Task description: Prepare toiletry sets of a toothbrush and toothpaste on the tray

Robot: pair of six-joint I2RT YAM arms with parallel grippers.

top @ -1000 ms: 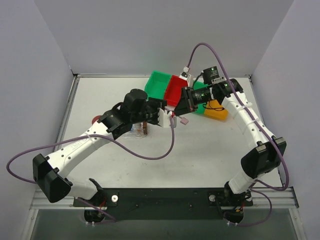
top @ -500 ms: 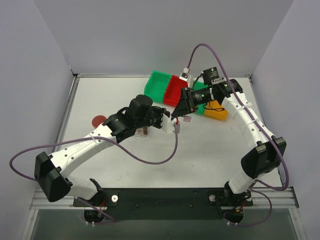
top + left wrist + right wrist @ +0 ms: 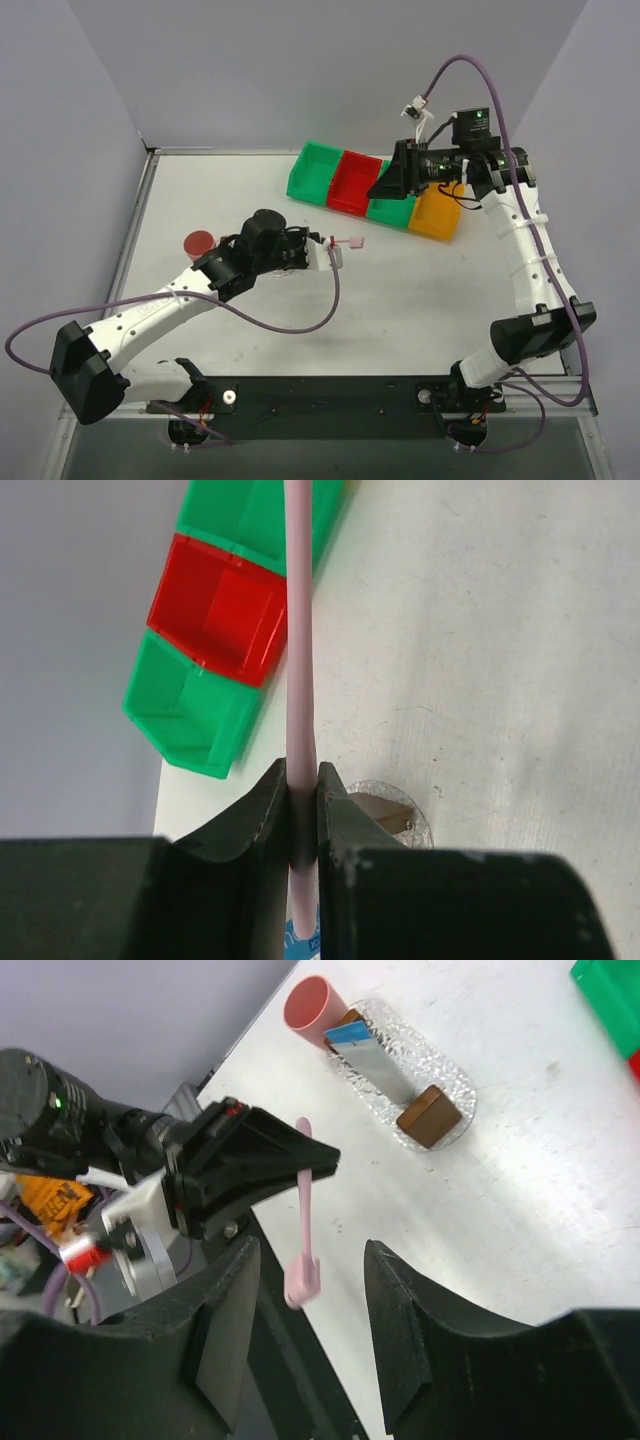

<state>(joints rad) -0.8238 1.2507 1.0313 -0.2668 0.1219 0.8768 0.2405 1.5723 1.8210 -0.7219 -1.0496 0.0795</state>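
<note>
pinching the toothbrush (image 3: 297,630) low on its handle, the left tool (image 3: 300,780) has both fingers pressed against the stick, which juts out over the middle of the desk (image 3: 420,290) with its pink head toward the right edge. the right tool (image 3: 385,187) hangs spread and empty above the row of bins (image 3: 350,185) along the far edge. the tray (image 3: 440,1060) lies left of the desk's middle, beside the pink cup (image 3: 313,1005), and already carries the toothpaste: a grey tube (image 3: 378,1060) with a blue tube (image 3: 345,1032) at its end nearer the cup. from above, the tray is mostly hidden under the left arm, so it probably sits just behind that tool.

the step in hand looks like laying the brush in the tray. to do it well, turn the stick along the tray's long side and bring it down between the two brown blocks (image 3: 428,1115), next to the tubes. let go only when it is nearly resting, so it neither rolls off nor knocks the tubes.
</note>
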